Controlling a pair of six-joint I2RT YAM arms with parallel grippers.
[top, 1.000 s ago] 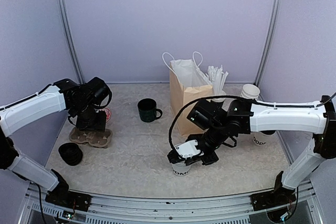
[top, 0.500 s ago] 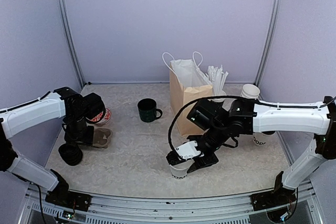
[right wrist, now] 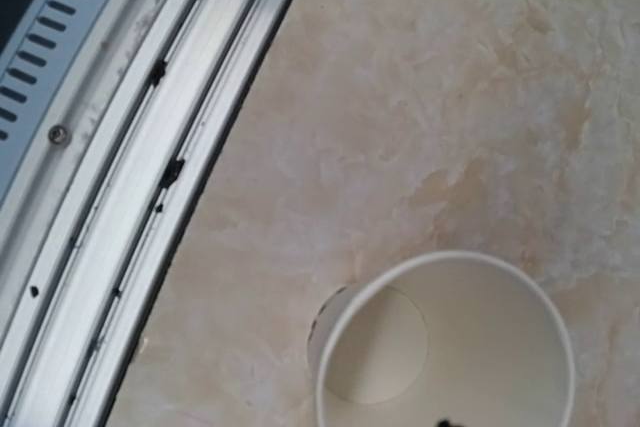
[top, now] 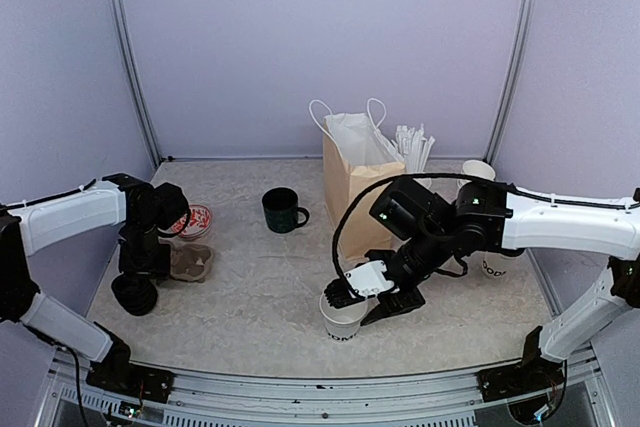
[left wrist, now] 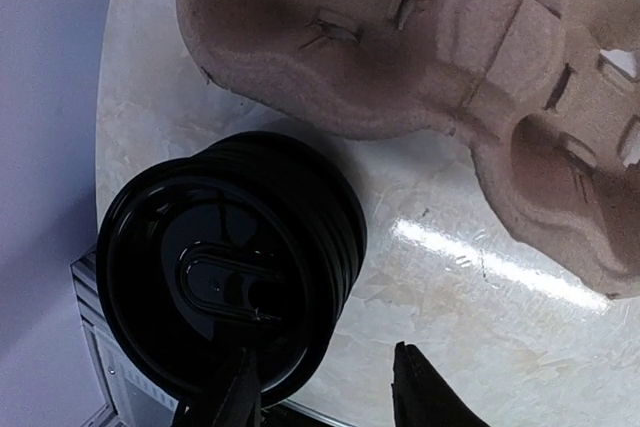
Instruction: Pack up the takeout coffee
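Observation:
A cup with a black lid shows in the top view. A lidless white paper cup [top: 342, 318] with black lettering stands near the table's front edge; the right wrist view looks down into its empty inside [right wrist: 450, 347]. My right gripper [top: 368, 300] hangs just above and right of it, fingers apart and empty. A stack of black lids [top: 134, 293] sits at the front left, large in the left wrist view [left wrist: 225, 267]. My left gripper [left wrist: 325, 392] is open low over it, one finger above the stack's edge and the other above bare table.
A brown pulp cup carrier [top: 190, 261] lies beside the lids [left wrist: 450, 77]. A paper bag [top: 352, 175], straws [top: 412, 150], a stack of white cups [top: 478, 174] and a green mug [top: 283, 210] stand behind. The lidded cup, also lettered, is partly hidden behind my right arm.
My left gripper moved from the carrier toward the near left, over the lid stack. My right gripper lifted off the white cup, leaving it standing.

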